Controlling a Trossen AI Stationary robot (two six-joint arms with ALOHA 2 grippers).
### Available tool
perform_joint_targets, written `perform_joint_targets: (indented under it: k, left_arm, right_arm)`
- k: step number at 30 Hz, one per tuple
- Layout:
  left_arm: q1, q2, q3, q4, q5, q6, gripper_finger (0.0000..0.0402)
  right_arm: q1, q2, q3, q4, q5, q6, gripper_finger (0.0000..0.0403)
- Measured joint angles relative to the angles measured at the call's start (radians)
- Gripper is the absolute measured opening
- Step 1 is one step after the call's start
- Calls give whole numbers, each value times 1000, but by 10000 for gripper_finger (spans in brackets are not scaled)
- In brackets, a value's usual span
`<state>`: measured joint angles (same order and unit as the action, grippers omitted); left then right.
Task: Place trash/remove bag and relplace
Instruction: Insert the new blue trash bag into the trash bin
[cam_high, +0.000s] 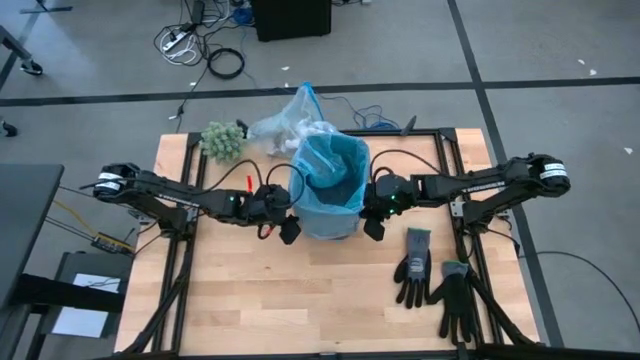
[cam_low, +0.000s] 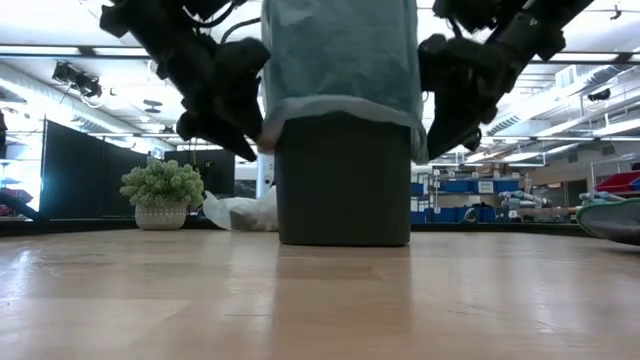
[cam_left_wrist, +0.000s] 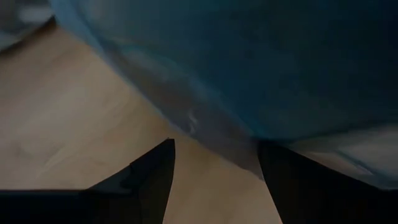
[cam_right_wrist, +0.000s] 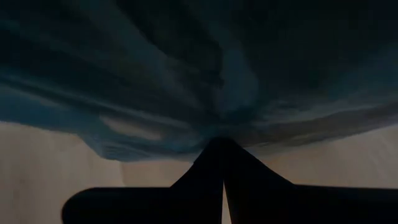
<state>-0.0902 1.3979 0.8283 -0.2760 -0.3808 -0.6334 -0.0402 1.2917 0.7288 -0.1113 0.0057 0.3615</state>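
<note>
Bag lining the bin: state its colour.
Light blue, translucent bag; the high view shows it best.

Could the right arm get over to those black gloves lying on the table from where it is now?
Probably yes. The right gripper, shut, sits beside the blue-lined bin, and the black gloves lie close by on its own side with only bare table between.

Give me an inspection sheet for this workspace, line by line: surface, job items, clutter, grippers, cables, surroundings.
Surface: wooden table, bare at the front.
Job's things: black bin lined with a light-blue bag; grey-white bag lying behind it; loose trash: nothing seen.
Clutter: green fuzzy clump; two black gloves.
Grippers: left gripper open at the bin's left side; right gripper shut at the liner's overhang on the right side.
Cables: a tangle on the floor behind the table.
Surroundings: grey floor, shelving.
</note>
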Motion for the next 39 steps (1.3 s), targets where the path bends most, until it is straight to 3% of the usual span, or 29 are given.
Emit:
perform_joint_targets:
  k: [7, 12, 17, 28, 39]
  left_arm:
    - [-3, 0, -42, 15, -22, -23, 242]
    - [-4, 0, -40, 23, 38, -21, 242]
    - [-27, -1, 1, 19, 105, 34, 241]
    - [-69, -34, 93, -97, 76, 112, 240]
    - [-67, -208, 189, -211, 26, 174, 240]
  right_arm:
    - [1, 79, 0, 32, -1, -17, 0]
    - [7, 63, 0, 17, 0, -24, 0]
    - [33, -29, 0, -30, 17, -15, 0]
    - [53, -301, 0, -260, -6, 11, 26]
    - [16, -550, 0, -257, 27, 28, 41]
